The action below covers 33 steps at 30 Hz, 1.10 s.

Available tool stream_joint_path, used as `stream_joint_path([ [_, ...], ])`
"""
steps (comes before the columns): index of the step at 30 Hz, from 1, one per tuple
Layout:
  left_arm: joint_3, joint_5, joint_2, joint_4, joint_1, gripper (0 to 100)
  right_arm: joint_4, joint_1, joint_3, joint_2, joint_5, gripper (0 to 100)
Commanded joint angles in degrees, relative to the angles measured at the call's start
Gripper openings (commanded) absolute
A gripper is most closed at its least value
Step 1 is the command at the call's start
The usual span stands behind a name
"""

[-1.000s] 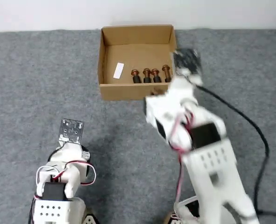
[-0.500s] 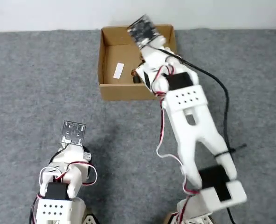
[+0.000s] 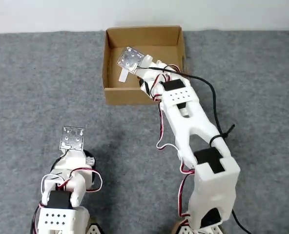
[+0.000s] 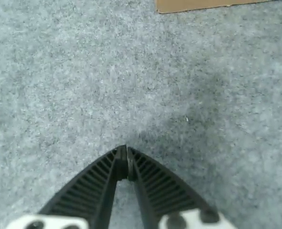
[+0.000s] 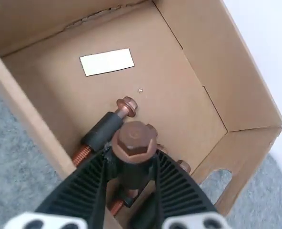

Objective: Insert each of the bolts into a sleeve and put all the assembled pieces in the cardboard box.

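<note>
Grey carpeted surface (image 3: 37, 87). The high view gives the layout. The right arm (image 3: 193, 126) is stretched far out, its wrist over the near wall of the cardboard box (image 3: 144, 33) at the far edge. The left arm (image 3: 66, 190) is folded near its base, well apart from the box.

The right wrist view looks inside the box (image 5: 203, 57). The right claw (image 5: 131, 156) is clenched around a sleeved bolt (image 5: 134, 141), hex head up, above the box floor. Another assembled piece (image 5: 105, 128) lies flat just beside it, near the box wall. More copper bolt ends (image 5: 181, 166) show by the fingers. A white label (image 5: 106, 62) lies on the floor further in, also seen from above (image 3: 123, 75).

In the left wrist view, the left claw (image 4: 126, 162) is closed, tips touching, holding nothing, over bare carpet.
</note>
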Motion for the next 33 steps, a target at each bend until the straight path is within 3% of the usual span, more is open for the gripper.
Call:
stream_joint_path([
  [1, -0.6, 0.3, -0.5, -1.6, -0.2, 1, -0.4, 0.0, -2.1, 0.6, 1.0, 8.0],
  [5, -0.6, 0.3, -0.5, -1.6, -0.3, 1, 0.7, 0.1, -2.1, 1.4, 1.0, 17.0],
  [14, -0.5, 0.3, -0.5, -1.9, -0.3, 1, 0.8, 0.4, -2.2, 0.4, 0.7, 1.1],
  [16, -0.5, 0.3, -0.5, -1.9, -0.3, 1, 1.9, 0.4, -1.8, -1.5, 0.0, 1.5],
  [33, -0.7, 0.4, -0.5, -0.2, -0.2, 1, 35.6, 1.3, -1.8, -25.8, -35.0, 0.8],
])
